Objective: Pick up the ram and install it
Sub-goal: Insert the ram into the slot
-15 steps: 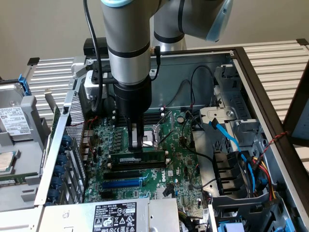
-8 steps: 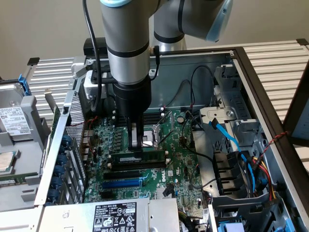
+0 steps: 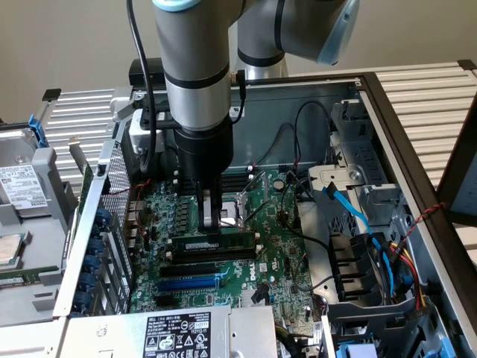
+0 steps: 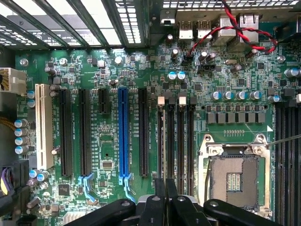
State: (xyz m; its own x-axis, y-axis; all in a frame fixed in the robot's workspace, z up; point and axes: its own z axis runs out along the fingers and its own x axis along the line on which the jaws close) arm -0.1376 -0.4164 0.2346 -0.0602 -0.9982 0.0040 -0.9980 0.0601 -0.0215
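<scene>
The ram (image 3: 212,244) is a long green stick with black chips and a white label, level over the motherboard (image 3: 279,253). My gripper (image 3: 212,220) comes straight down onto the middle of its top edge, fingers shut on it. In the wrist view the gripper (image 4: 165,200) has its dark fingers close together, in line with the black memory slots (image 4: 170,136) beside the CPU socket (image 4: 233,174). There the stick shows edge-on as a thin line running up from the fingers. I cannot tell whether it touches a slot.
A blue slot (image 4: 123,136) and several long black slots (image 4: 143,132) lie beside the memory slots. The open case has a metal wall (image 3: 298,104), a blue cable (image 3: 350,205) and drive bays at the exterior view's right. A power supply (image 3: 175,335) sits at the front.
</scene>
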